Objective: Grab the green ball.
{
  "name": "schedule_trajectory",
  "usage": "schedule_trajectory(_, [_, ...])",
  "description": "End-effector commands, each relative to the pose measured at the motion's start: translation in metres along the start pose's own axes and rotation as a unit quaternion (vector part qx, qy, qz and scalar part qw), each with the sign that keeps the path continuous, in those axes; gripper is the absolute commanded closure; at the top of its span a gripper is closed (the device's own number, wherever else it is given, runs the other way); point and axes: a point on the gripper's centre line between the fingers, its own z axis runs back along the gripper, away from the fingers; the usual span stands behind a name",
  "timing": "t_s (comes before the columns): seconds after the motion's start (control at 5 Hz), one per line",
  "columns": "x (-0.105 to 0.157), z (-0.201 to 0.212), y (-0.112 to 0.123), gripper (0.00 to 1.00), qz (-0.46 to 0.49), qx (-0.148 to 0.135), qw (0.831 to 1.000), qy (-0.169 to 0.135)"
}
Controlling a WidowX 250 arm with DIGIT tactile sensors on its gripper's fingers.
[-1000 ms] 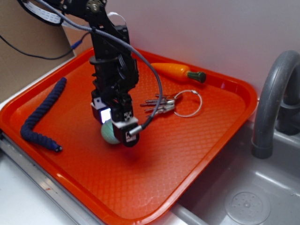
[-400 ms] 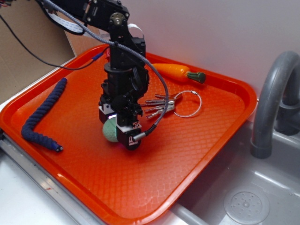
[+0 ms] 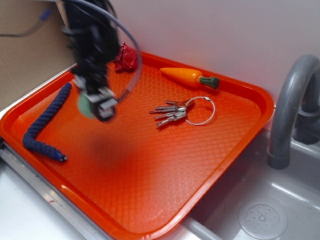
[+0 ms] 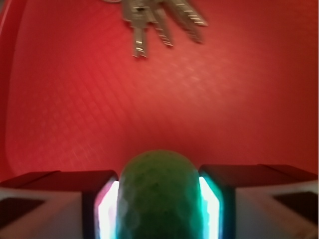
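The ball (image 4: 158, 196) sits clamped between the two fingers (image 4: 102, 211) of the gripper (image 3: 98, 104), pressed on both flanks in the wrist view. Outside, ball and gripper blur together above the tray (image 3: 165, 200), apparently clear of its surface (a soft shadow lies below). So the grab looks made and the lift is in hand; what follows calls only for a firm squeeze, since a dimpled ball may roll out. Beyond lie the rope (image 3: 45, 125), keys (image 3: 172, 112), cloth (image 3: 126, 57) and carrot (image 3: 187, 76).
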Motion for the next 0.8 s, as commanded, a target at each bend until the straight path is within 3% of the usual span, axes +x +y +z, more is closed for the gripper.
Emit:
schedule_trajectory(0.0, [-0.036,0.071,0.052,1.00,0.009,0.034,0.997,-0.068])
schedule_trajectory(0.2, [-0.057,0.101,0.055,1.00,-0.007,0.071,0.993,-0.098])
schedule_trajectory(0.4, [-0.062,0.108,0.054,1.00,-0.009,0.077,0.990,-0.116])
schedule_trajectory(0.6, [-0.060,0.097,0.056,1.00,-0.016,0.057,0.992,-0.109])
